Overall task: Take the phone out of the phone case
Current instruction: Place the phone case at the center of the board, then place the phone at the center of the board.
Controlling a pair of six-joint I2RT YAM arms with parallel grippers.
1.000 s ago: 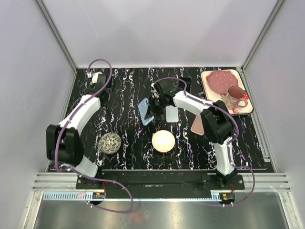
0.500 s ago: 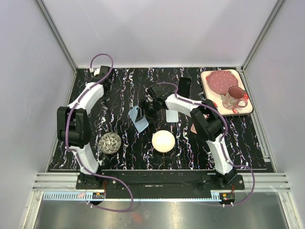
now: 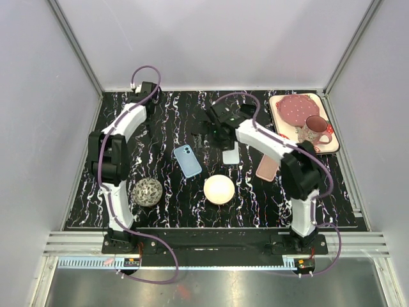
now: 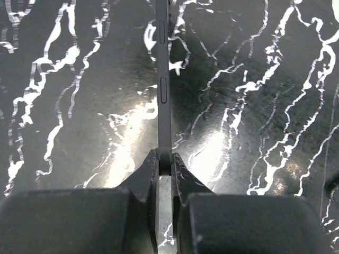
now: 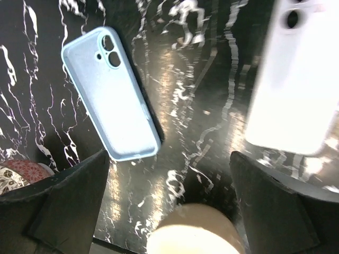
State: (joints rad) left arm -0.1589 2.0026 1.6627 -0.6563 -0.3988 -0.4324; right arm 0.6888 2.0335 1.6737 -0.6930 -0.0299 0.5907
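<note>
The left arm stretches to the far left corner of the table [image 3: 172, 198], its left gripper [image 4: 164, 164] clamped on the phone's [image 4: 164, 79] thin edge. The right arm reaches mid-table, its right gripper [image 5: 169, 159] spread wide above the blue case [image 5: 111, 95], which lies flat.

- blue phone case [image 3: 187, 160] lies flat on the table [image 3: 166, 121] (camera-hole end facing away from the arm bases)
- cream bowl [image 3: 219, 189] near it
- right gripper [image 3: 208, 132] hovers nearby

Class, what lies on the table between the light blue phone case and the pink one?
The white case lies between the light blue case and the pink case, clearest in the top view.
</note>
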